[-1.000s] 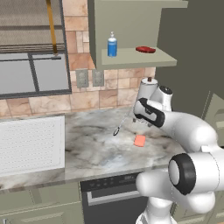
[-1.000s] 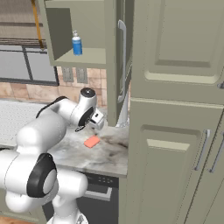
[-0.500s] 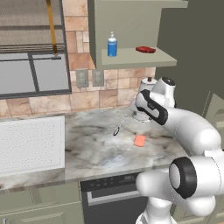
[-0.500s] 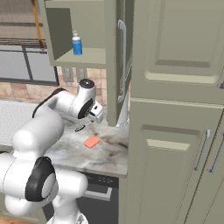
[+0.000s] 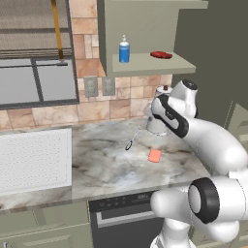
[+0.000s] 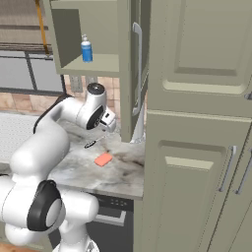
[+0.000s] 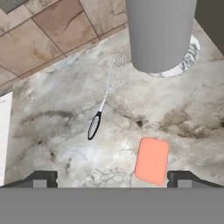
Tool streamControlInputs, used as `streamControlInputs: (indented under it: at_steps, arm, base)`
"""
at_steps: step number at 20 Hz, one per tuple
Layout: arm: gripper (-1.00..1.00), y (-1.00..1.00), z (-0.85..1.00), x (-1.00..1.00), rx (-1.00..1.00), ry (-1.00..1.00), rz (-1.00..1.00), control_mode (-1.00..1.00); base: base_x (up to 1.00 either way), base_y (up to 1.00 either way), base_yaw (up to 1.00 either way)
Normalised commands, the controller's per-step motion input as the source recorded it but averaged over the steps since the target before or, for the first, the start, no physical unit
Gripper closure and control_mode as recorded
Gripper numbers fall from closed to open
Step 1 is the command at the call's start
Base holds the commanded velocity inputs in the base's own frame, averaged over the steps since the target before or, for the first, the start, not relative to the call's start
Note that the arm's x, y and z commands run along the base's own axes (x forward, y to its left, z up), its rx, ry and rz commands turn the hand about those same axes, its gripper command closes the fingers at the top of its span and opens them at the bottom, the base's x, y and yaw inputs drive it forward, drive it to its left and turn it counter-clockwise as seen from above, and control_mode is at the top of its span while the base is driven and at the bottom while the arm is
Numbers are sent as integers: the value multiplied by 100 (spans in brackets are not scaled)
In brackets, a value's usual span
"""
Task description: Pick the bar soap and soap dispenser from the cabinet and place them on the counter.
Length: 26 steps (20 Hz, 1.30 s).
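Note:
The coral-pink bar soap (image 5: 154,155) (image 6: 103,159) (image 7: 152,160) lies flat on the marble counter (image 5: 97,167) (image 7: 52,127). On the inner shelf of the open cabinet (image 5: 150,64) (image 6: 98,63) the blue soap dispenser (image 5: 124,50) (image 6: 86,49) stands upright. My gripper (image 7: 112,180) (image 6: 109,122) hangs above the counter, a little over the bar soap and well below the shelf. It is open, its fingertips (image 7: 41,179) far apart with nothing between them.
A white paper-towel roll (image 7: 159,33) (image 5: 156,125) stands on the counter just behind the soap, with a whisk (image 7: 105,100) (image 5: 134,138) beside it. A red oval disc (image 5: 161,54) lies on the shelf. The open cabinet door (image 6: 129,74) hangs right of my hand. A white perforated panel (image 5: 34,160) sits at the left.
My hand has lifted up and away from the bar soap, which stays on the counter. The jaws have stayed wide.

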Motion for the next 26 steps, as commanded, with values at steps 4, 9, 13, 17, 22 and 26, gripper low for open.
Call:
streamControlInputs:
  at_steps: [4, 9, 13, 17, 22, 26]
  arm:
    - [-100, 0, 25, 0, 0, -6, 0, -100]
    - [-100, 2, 24, 0, 0, -7, 0, -100]
    - [-100, 5, 23, -5, 0, -11, 0, -100]
    - [-100, 6, 27, -5, 0, -12, 0, -100]
    - [-100, 0, 33, -4, 0, -10, 0, -100]
    - [-100, 0, 35, 0, 0, -9, 0, -100]
  base:
    - [0, 0, 0]
    - [0, 0, 0]
    - [0, 0, 0]
    - [0, 0, 0]
    - [0, 0, 0]
    - [0, 0, 0]
